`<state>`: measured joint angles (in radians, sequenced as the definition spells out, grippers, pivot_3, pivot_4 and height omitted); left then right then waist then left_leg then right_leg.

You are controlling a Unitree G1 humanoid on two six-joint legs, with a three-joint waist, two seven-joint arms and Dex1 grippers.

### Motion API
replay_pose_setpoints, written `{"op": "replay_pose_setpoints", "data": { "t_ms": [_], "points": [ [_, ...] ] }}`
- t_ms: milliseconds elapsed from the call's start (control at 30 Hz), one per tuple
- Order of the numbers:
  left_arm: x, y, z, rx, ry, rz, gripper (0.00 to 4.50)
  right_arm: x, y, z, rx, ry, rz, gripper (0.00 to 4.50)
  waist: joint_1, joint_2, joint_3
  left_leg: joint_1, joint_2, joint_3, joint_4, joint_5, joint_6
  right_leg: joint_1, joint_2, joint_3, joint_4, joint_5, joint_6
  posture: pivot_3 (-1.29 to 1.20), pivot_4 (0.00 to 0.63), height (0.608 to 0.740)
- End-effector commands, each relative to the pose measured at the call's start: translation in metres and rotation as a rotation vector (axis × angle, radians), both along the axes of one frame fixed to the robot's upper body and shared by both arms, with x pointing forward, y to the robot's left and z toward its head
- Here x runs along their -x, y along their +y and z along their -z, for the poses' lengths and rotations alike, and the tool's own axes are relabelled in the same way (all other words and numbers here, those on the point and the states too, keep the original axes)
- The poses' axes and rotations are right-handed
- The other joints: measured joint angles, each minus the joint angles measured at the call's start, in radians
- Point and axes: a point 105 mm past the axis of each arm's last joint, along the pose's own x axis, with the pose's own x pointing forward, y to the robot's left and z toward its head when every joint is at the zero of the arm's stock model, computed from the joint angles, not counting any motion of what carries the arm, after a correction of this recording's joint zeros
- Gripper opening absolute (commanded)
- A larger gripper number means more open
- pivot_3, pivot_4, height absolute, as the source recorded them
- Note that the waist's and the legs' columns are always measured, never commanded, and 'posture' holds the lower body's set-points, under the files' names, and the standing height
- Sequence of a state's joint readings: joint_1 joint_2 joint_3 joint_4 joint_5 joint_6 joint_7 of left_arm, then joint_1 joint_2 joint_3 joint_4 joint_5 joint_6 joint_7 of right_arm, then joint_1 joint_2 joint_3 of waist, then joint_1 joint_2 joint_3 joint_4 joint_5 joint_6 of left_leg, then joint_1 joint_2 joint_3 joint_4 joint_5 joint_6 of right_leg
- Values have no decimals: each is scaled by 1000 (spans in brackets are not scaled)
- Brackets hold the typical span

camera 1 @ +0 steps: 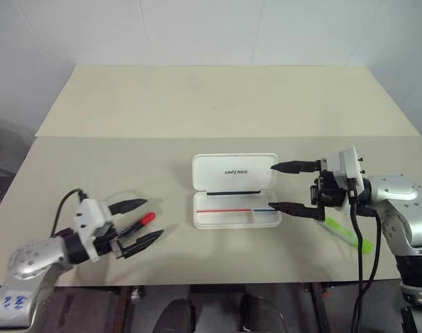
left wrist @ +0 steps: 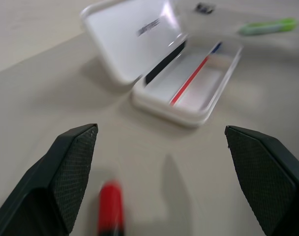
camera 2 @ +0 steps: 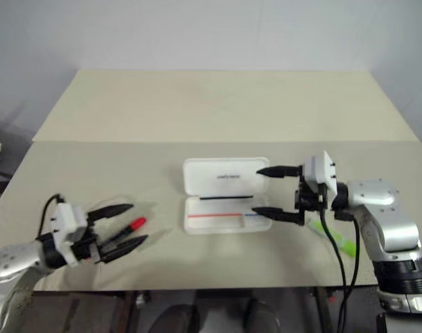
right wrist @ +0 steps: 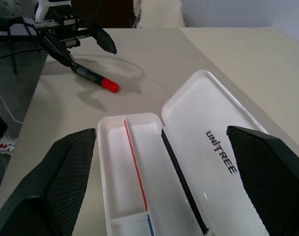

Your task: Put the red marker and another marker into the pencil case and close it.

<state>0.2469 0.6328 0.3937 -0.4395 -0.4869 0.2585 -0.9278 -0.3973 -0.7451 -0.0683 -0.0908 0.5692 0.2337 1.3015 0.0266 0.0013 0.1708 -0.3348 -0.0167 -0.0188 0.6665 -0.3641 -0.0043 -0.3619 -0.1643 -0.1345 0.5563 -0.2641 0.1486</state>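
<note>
The pencil case lies open in the middle of the table, its lid flat behind the translucent tray. On the table to its left lies the red marker, red end toward the case. My left gripper is open around the marker, one finger on each side. My right gripper is open at the case's right end, with one fingertip over the lid corner and the other by the tray corner. The pale-green marker lies on the table under my right arm, partly hidden by cables.
A thin red-and-blue stick lies along the tray, and a thin black stick runs along the hinge. The tabletop is bare behind the case up to a seam. The front edge runs close below both grippers.
</note>
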Motion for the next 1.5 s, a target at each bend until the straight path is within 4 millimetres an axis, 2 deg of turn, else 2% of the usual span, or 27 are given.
{"op": "replay_pose_setpoints", "data": {
  "t_ms": [33,167,300,500,800,900,1100,1233,1500],
  "points": [
    [9,5,-11,-17,-49,-1,4443,-1,1,-6,5,-37,-18,4500,0,0,0,0,0,0,0,0,0,0,0,0,0,0,0,0,150,740],
    [14,26,4,-40,-8,-65,4443,-3,4,-7,0,-42,-23,4500,-3,0,0,0,0,0,0,-1,0,0,0,0,0,0,0,0,150,740],
    [13,34,23,-39,48,-74,4443,1,4,-7,9,-49,-32,4500,-2,0,0,0,0,1,-1,-1,0,-2,1,0,0,0,0,0,150,740],
    [5,39,44,-57,84,-65,4443,14,-1,-2,87,-38,-80,4500,-1,0,0,-1,0,2,-1,-2,1,-3,1,1,0,0,-1,0,150,740],
    [-14,35,64,-66,112,-80,4443,28,-2,3,144,-32,-152,4500,-1,0,0,-1,1,3,-1,-2,1,-4,2,1,1,0,-1,0,150,740],
    [-18,34,70,-78,125,-90,3849,30,-3,3,141,-33,-160,4500,4,0,0,0,1,3,0,-2,1,-3,1,1,1,0,-1,0,150,740],
    [-22,29,75,-88,127,-93,1813,36,-2,4,149,-29,-186,4500,4,2,-1,1,1,3,0,-2,1,-1,0,1,2,1,-1,0,150,740],
    [-26,21,67,-73,85,-76,645,33,-3,3,146,-43,-172,4500,13,3,-2,1,2,2,1,-2,1,-1,0,1,2,1,-1,0,150,740],
    [-32,-2,22,-17,-54,44,643,19,-12,2,128,-57,-88,4500,24,1,0,-1,1,3,1,-2,0,-3,0,1,1,2,-2,0,150,740]
  ]
}}
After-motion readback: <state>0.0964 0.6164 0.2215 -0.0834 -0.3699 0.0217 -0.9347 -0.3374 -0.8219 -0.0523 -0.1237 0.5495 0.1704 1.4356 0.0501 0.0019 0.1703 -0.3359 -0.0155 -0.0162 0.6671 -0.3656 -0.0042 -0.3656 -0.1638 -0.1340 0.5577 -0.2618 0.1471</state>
